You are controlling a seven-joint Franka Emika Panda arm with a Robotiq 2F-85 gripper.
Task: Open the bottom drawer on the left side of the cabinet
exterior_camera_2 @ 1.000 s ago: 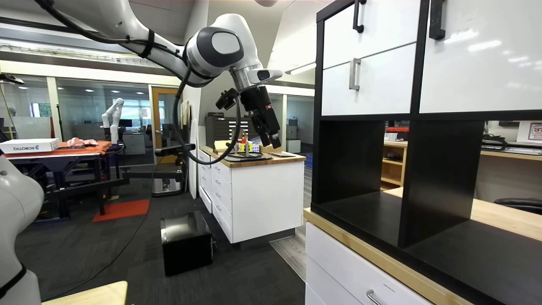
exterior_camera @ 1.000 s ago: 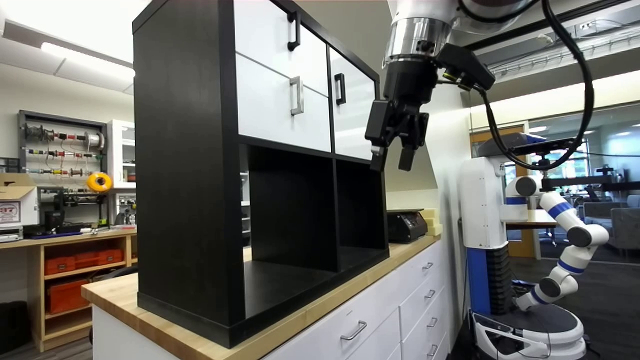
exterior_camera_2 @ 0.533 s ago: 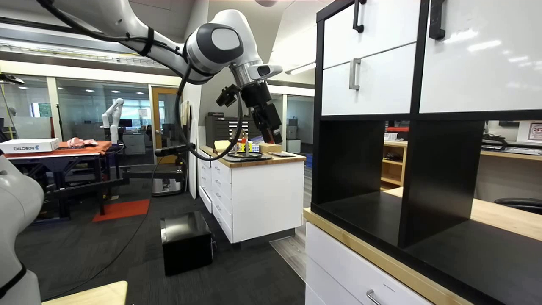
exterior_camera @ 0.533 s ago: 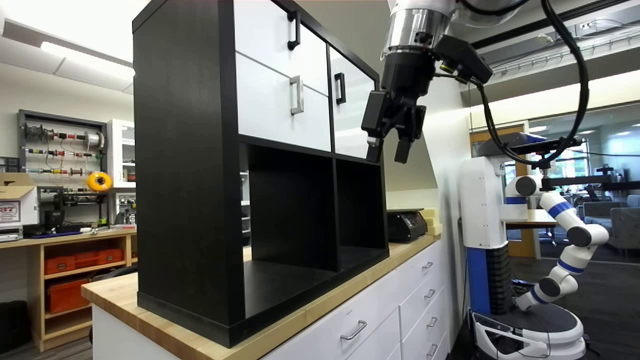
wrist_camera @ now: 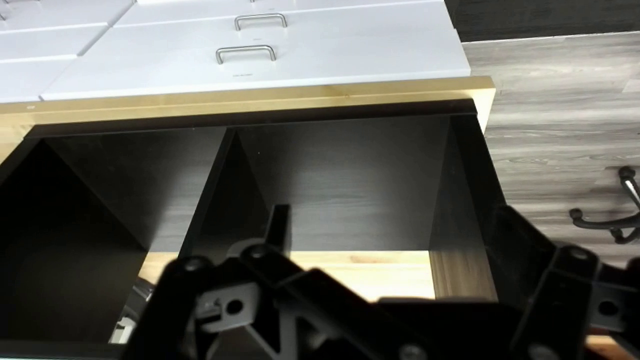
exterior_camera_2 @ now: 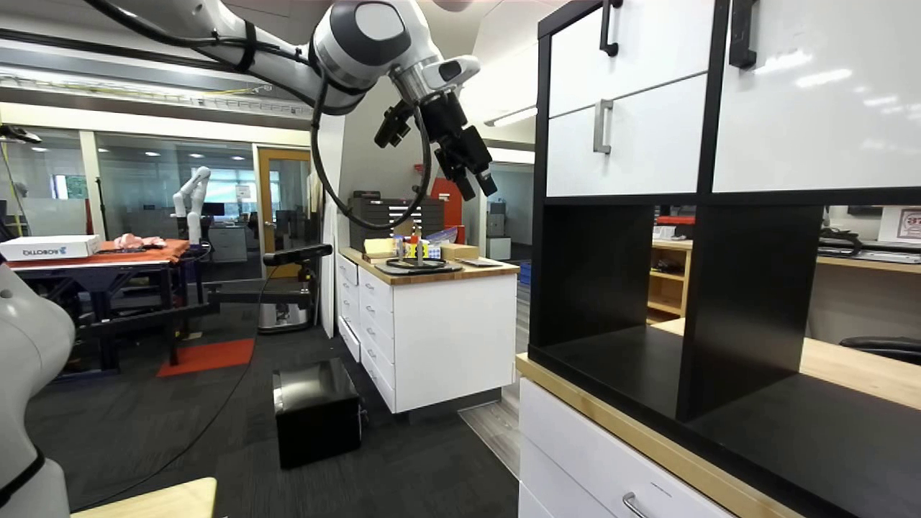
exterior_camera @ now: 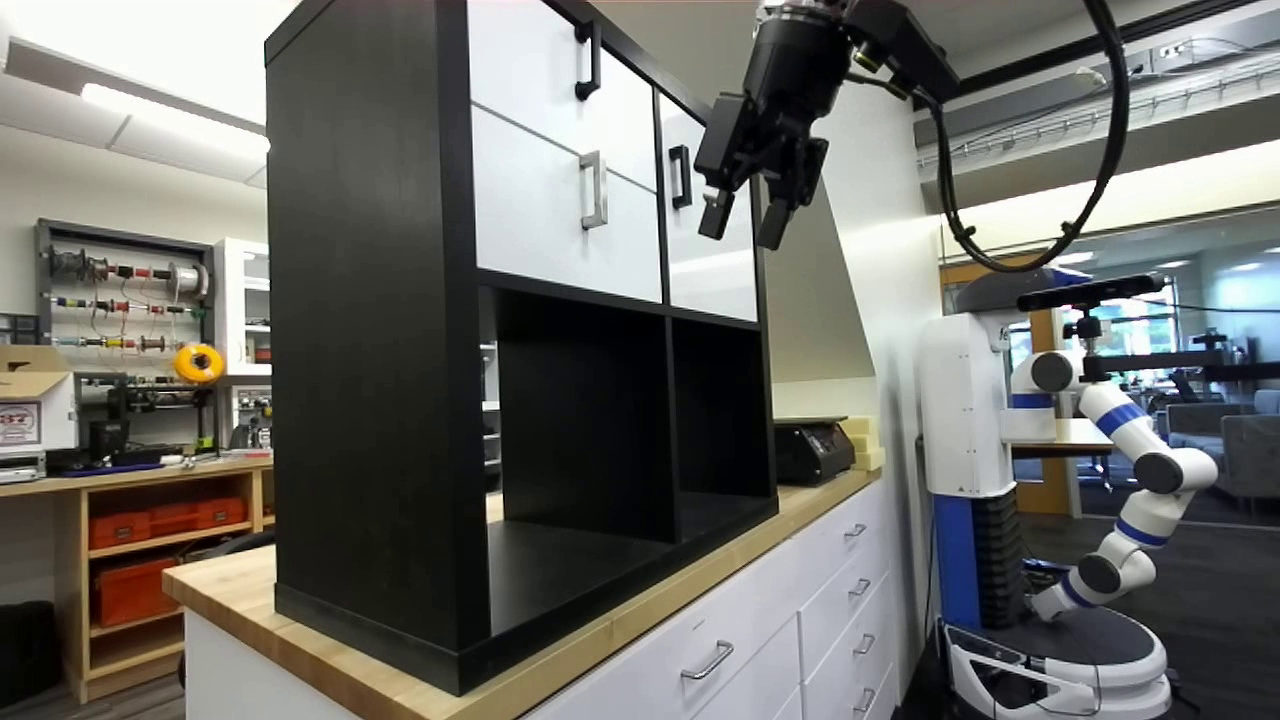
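Observation:
The cabinet (exterior_camera: 360, 330) is a black cube unit on a wood-topped counter. In its left column the bottom drawer (exterior_camera: 535, 220) has a white front and a silver handle (exterior_camera: 595, 190). It looks flush in both exterior views and lies beneath a matching white drawer (exterior_camera_2: 626, 50) with a black handle. Hanging in the air in front of the cabinet, my gripper (exterior_camera: 745, 228) points down at a slant, apart from every handle. Its fingers (wrist_camera: 280, 220) are spread with nothing between them. Bare lower cubbies (wrist_camera: 345, 170) fill the wrist view, where the bottom drawer is out of view.
A white door (exterior_camera_2: 813, 101) with a black handle covers the cabinet's upper right. Below, the counter's wooden edge (exterior_camera: 600, 620) juts out over white drawers with silver handles. A black device (exterior_camera: 815, 450) stands beside the cabinet. A black box (exterior_camera_2: 316, 414) sits on the floor.
My gripper has risen and moved closer to the cabinet's upper part, tilting its fingers more outward. It stays spread throughout. The drawers and door have not moved.

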